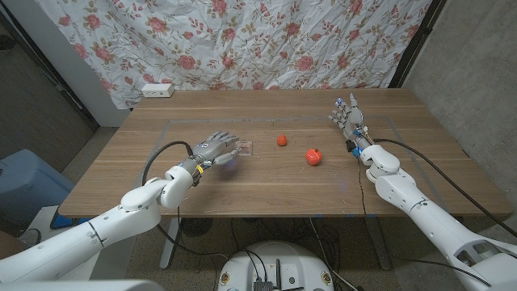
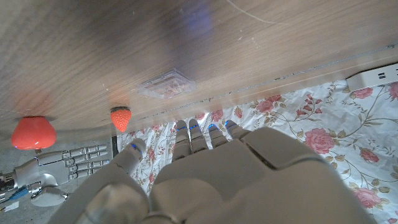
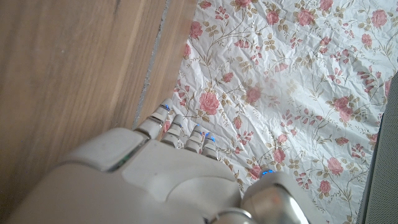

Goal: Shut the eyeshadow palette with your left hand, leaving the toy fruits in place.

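Just beyond my left hand's (image 1: 214,149) fingertips (image 1: 233,143) lies the clear eyeshadow palette (image 1: 243,148), flat on the table (image 1: 161,174). My fingers are loosely spread, holding nothing. Two red toy fruits (image 1: 281,140) sit farther off.

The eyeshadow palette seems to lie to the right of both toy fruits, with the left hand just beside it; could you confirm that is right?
Not quite: the eyeshadow palette lies to the left of both toy fruits, the strawberry and the red fruit, as the head view shows. The rest holds: the left hand is just beside it.
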Controlling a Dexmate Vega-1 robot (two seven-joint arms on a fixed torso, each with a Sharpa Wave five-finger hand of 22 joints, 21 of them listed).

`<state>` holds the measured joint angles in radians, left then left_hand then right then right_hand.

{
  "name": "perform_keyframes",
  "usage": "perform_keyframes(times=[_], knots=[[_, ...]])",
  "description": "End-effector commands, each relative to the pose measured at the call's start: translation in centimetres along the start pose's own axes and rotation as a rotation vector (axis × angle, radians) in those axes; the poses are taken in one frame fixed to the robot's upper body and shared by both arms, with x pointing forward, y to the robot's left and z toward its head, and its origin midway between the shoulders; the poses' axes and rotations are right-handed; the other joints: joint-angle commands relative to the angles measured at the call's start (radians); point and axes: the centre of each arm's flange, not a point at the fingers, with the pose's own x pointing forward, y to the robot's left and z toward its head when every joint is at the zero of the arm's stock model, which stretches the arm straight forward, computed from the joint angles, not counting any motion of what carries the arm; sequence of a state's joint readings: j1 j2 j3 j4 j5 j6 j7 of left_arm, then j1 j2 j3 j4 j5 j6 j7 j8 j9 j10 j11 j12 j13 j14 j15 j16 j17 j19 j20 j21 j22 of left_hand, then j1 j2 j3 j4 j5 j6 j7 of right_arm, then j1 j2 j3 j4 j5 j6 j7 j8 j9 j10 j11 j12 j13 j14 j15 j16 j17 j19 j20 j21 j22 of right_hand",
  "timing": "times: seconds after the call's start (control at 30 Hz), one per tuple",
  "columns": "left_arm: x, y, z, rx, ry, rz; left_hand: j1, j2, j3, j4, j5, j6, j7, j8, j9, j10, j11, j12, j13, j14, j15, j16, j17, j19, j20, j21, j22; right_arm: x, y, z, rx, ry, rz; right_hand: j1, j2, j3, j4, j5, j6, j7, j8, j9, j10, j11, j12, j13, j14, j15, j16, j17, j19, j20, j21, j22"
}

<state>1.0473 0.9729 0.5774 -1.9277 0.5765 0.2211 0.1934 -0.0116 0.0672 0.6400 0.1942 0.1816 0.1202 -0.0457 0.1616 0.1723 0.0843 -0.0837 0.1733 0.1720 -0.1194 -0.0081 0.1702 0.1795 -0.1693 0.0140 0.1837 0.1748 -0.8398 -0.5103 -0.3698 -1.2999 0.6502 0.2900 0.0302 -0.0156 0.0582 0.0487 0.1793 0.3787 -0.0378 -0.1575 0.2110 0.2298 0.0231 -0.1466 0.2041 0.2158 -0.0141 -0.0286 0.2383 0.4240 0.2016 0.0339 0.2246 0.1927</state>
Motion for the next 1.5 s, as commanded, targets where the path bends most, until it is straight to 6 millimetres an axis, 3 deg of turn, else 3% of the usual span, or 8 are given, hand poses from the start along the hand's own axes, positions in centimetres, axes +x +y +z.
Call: perform_keyframes(times=[0.03, 0.27, 1.5], knots=[[-0.6, -1.1, -1.0, 0.017, -0.006, -0.030, -0.008, 0.097, -0.012, 0.002, 0.005, -0.027, -0.001, 0.003, 0.002, -0.024, -0.002, -0.001, 0.000, -0.031, -0.002, 0.001, 0.005, -0.142, -0.007, -0.005, 0.004, 0.0, 0.0, 0.0, 0.000, 0.000, 0.000, 0.000, 0.098, -0.001, 0.006, 0.004, -0.001, -0.006, 0.006, 0.006, 0.001, -0.009, 0.006, 0.003, -0.004, -0.121, 0.003, 0.003, 0.007, 0.002, 0.007, 0.003], [-0.5, -1.4, -1.1, 0.027, -0.021, -0.047, -0.005, 0.122, -0.007, 0.004, 0.007, -0.053, 0.004, 0.006, 0.002, -0.043, 0.003, 0.002, 0.000, -0.060, 0.005, 0.002, 0.005, -0.169, -0.003, -0.005, 0.004, 0.0, 0.0, 0.0, 0.000, 0.000, 0.000, 0.000, 0.098, -0.001, 0.006, 0.004, -0.001, -0.007, 0.006, 0.006, 0.001, -0.009, 0.006, 0.003, -0.004, -0.122, 0.003, 0.003, 0.007, 0.002, 0.007, 0.003], [0.3, -2.8, -0.6, 0.078, -0.071, -0.121, -0.002, 0.138, 0.005, 0.007, 0.006, -0.046, 0.007, 0.020, 0.002, -0.035, 0.001, 0.015, 0.000, -0.087, 0.006, 0.012, 0.005, -0.207, 0.004, 0.002, 0.005, 0.0, 0.0, 0.0, 0.000, 0.000, 0.000, 0.000, 0.098, -0.001, 0.006, 0.004, -0.001, -0.007, 0.005, 0.006, 0.001, -0.010, 0.006, 0.003, -0.003, -0.122, 0.003, 0.003, 0.007, 0.003, 0.007, 0.003]])
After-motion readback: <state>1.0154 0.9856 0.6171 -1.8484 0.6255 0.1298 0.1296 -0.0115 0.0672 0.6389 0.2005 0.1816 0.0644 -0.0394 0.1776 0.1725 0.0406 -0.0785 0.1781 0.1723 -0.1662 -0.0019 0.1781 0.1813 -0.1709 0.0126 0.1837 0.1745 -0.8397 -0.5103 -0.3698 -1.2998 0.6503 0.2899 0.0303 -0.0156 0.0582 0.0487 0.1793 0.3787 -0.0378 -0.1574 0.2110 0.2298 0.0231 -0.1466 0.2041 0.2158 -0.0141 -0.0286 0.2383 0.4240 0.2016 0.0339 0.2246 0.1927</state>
